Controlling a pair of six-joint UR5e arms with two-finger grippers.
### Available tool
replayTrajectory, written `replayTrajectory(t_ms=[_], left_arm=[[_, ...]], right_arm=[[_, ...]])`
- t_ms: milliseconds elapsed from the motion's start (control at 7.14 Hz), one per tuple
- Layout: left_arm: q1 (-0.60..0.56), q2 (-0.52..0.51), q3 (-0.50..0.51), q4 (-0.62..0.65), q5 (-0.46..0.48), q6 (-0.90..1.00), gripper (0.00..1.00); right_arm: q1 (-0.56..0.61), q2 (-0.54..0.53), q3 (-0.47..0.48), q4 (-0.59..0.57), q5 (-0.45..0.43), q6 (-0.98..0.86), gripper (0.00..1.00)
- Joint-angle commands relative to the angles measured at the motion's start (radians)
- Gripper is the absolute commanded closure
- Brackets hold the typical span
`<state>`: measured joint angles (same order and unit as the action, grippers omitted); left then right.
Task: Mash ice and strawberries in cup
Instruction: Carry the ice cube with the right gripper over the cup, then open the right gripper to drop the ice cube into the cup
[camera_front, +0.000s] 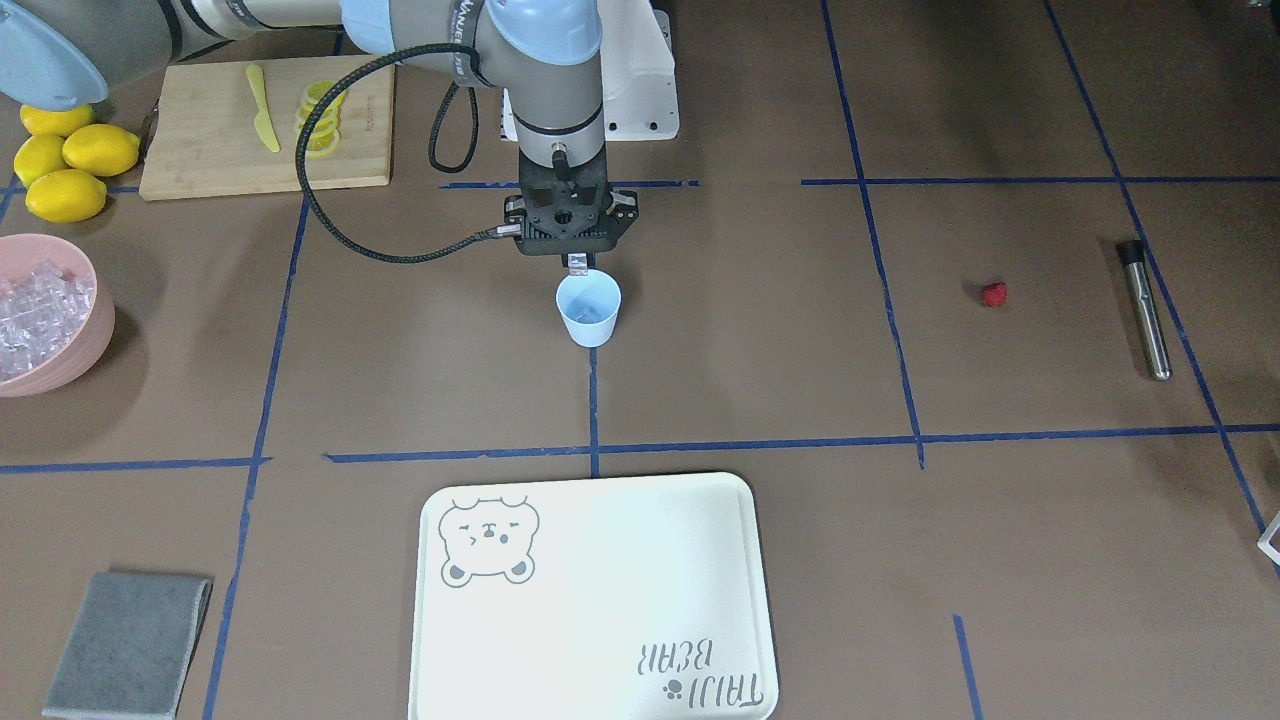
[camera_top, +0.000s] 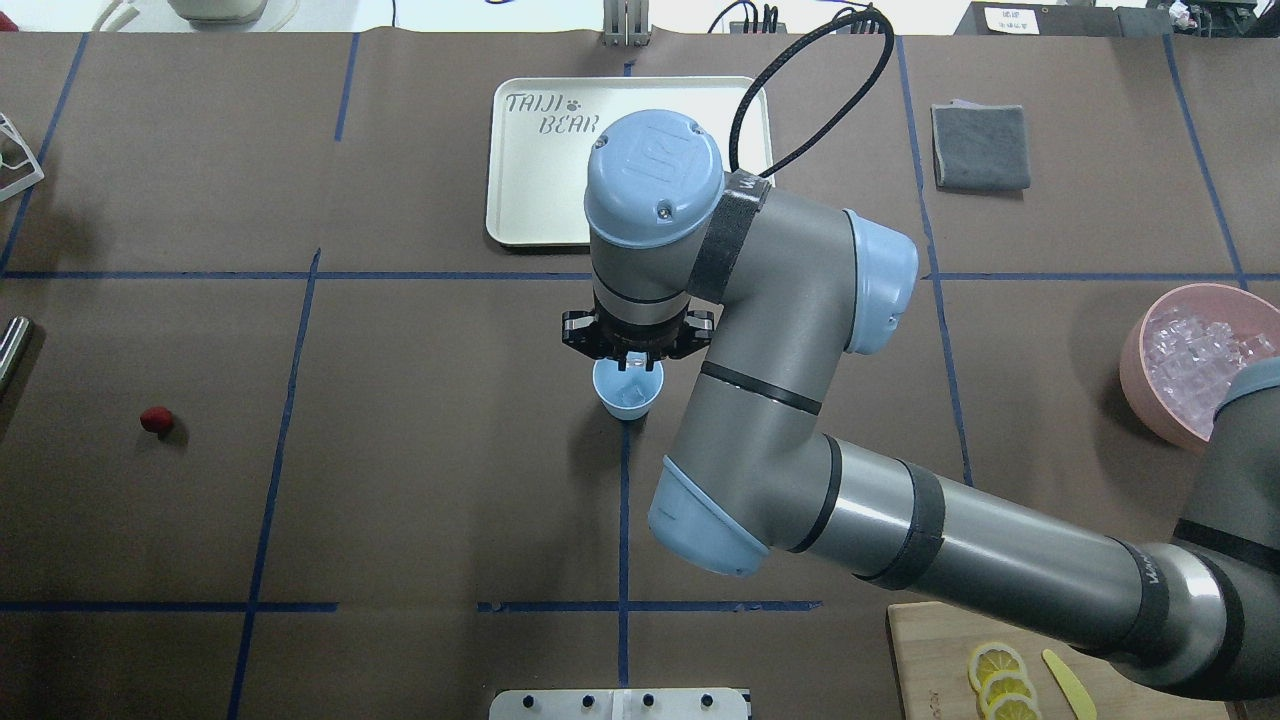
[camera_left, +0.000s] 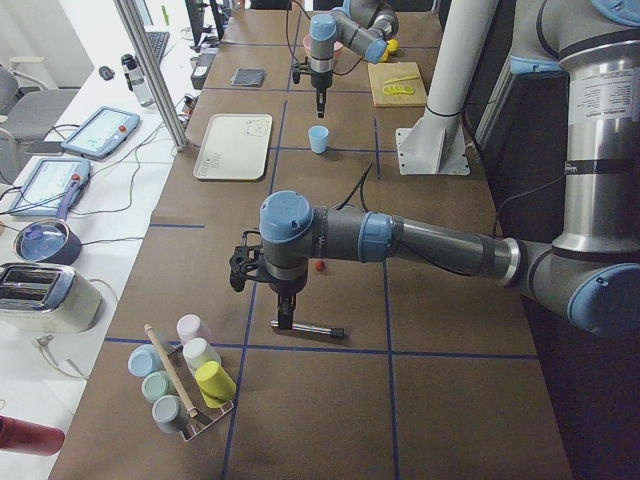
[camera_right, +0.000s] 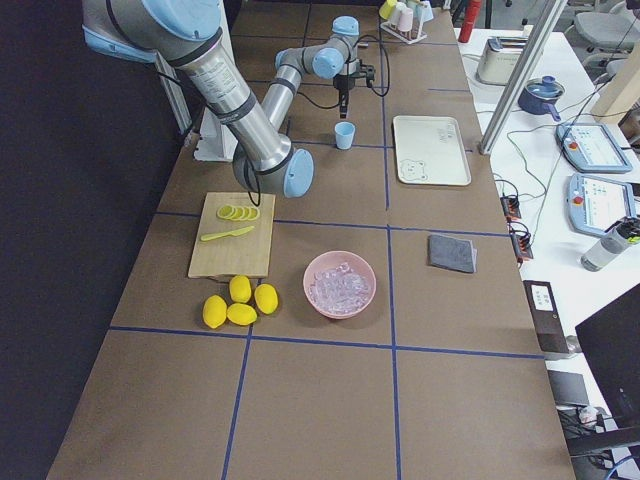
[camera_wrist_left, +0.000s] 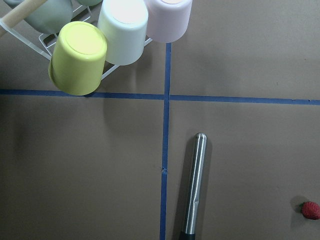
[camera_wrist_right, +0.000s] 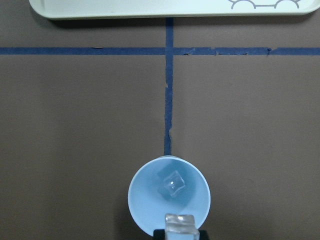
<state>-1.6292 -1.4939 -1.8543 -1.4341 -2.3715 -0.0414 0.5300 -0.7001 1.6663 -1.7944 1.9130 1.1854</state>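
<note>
— Where is our right hand (camera_front: 577, 262)?
— Pinched on one ice cube (camera_wrist_right: 180, 222), directly above the pale blue cup (camera_front: 589, 310). A second cube (camera_wrist_right: 171, 182) lies inside it.
— And our left hand (camera_left: 285, 312)?
— It hangs over the steel muddler (camera_front: 1145, 310); we cannot tell whether it is clenched. The strawberry (camera_front: 993, 294) lies on the tabletop (camera_front: 700, 400) near the muddler, well apart from the cup.

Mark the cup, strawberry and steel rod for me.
cup (camera_front: 590, 330): exterior front-facing view, outer wall below the rim.
strawberry (camera_front: 993, 294): exterior front-facing view, red body.
steel rod (camera_front: 1147, 318): exterior front-facing view, middle of the shaft.
</note>
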Motion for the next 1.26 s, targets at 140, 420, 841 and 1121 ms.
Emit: replayTrajectory(t_ms=[140,420,841,1121], left_arm=[[0.0,0.0,-0.005,-0.002,0.0,0.0,0.0],[0.0,0.0,-0.005,-0.002,-0.009,0.0,0.0],[0.0,0.0,-0.003,-0.003,-0.026,0.0,0.0],[0.0,0.0,-0.005,-0.003,-0.026,0.0,0.0]], right_arm=[[-0.021,0.004,-0.046,0.032,-0.014,0.002,0.98],[-0.024,0.005,-0.048,0.032,-0.023,0.002,0.85],[-0.022,0.007,-0.051,0.033,-0.023,0.003,0.6],[-0.022,0.007,-0.051,0.033,-0.023,0.003,0.55]])
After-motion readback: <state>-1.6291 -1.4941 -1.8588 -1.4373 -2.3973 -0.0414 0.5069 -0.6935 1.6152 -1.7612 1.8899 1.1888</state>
